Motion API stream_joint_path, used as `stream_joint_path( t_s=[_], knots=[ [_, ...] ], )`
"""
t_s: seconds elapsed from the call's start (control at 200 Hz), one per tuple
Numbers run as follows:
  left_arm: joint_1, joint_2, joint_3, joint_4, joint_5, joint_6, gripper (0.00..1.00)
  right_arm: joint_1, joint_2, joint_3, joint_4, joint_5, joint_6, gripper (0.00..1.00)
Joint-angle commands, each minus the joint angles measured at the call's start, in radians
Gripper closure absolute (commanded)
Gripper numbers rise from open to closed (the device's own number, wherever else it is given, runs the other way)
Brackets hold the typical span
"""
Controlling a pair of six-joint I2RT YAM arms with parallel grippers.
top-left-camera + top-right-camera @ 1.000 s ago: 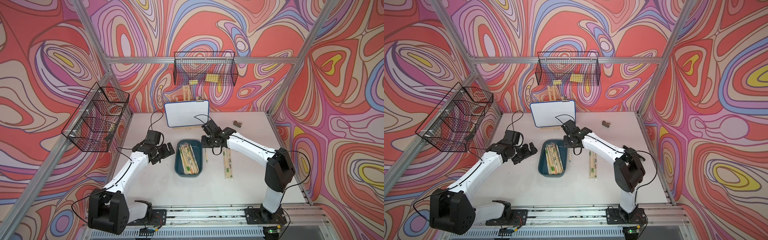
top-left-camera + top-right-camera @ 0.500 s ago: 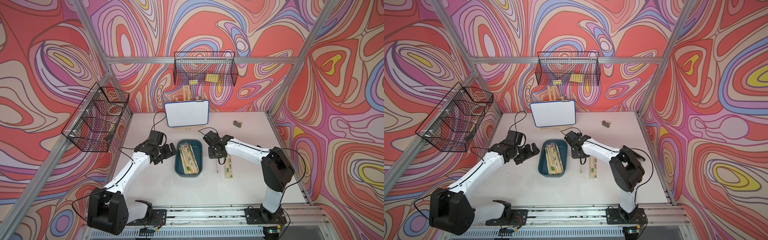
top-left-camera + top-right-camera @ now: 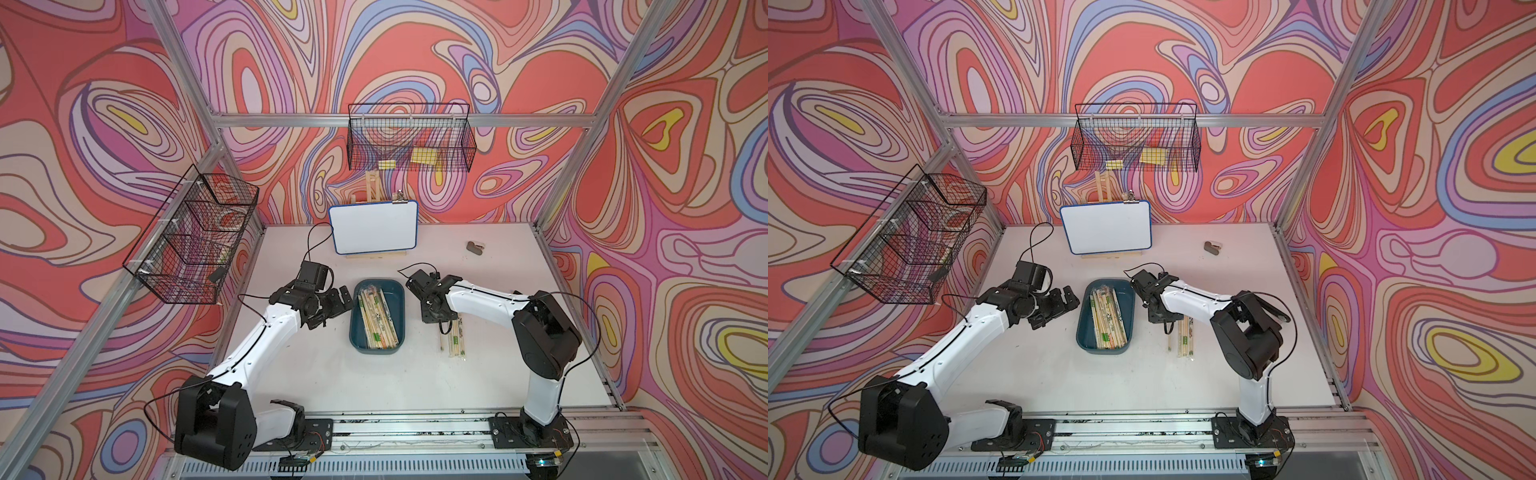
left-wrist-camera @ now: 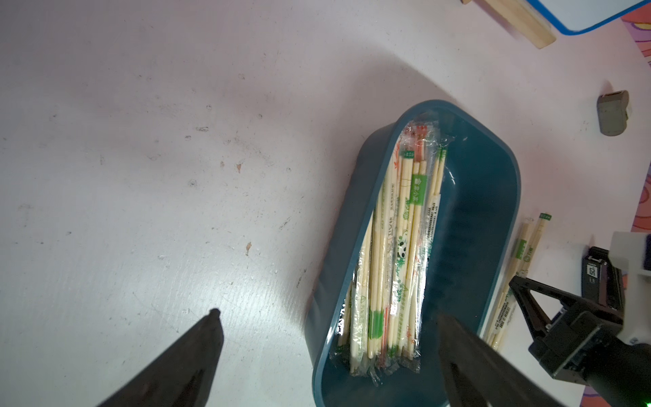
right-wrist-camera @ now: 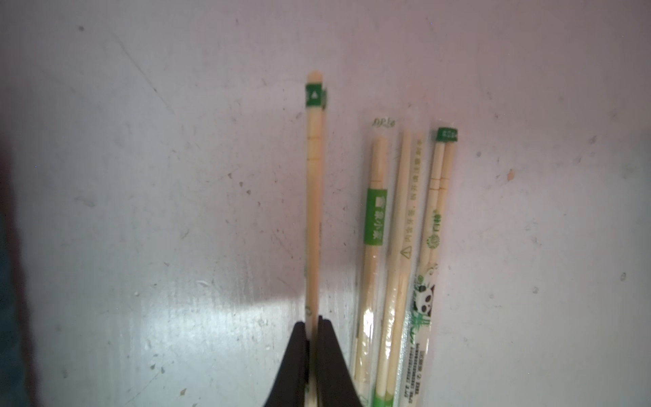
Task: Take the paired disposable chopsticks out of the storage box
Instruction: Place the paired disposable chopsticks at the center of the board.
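The teal storage box (image 3: 397,291) (image 3: 1129,299) (image 4: 507,197) sits mid-table with several paired disposable chopsticks (image 3: 376,320) (image 3: 1108,318) (image 4: 398,253) bundled inside it. My right gripper (image 5: 312,324) (image 3: 441,328) is shut on one sleeved pair with a green band (image 5: 313,211), held low over the table to the right of the box. Three more pairs (image 5: 405,246) (image 3: 457,340) (image 3: 1185,338) lie on the table just beside it. My left gripper (image 4: 327,315) (image 3: 340,301) is open and empty at the box's left rim. One finger is over the table and the other over the box.
A whiteboard on a wooden easel (image 3: 374,226) stands behind the box. A small grey object (image 3: 474,247) lies at the back right. Black wire baskets hang on the back wall (image 3: 409,141) and the left wall (image 3: 191,241).
My right gripper has carried its pair from beside the box's far end toward the front and down next to the laid pairs. The left gripper has edged closer to the box.
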Motion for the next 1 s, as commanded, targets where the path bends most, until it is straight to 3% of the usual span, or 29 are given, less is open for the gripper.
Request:
stream_joint_path(
  t_s=[0.0, 0.496, 0.996],
  knots=[
    [-0.008, -0.003, 0.006, 0.0, -0.013, -0.007, 0.0, 0.004, 0.02, -0.019, -0.016, 0.039, 0.016, 1.0],
    [-0.013, 0.004, 0.001, 0.005, -0.01, -0.002, 0.0, 0.004, 0.021, -0.057, -0.014, 0.045, 0.034, 1.0],
    [-0.013, -0.004, 0.001, 0.002, -0.007, 0.006, 0.0, 0.004, 0.028, -0.046, -0.034, 0.063, 0.042, 0.8]
  ],
)
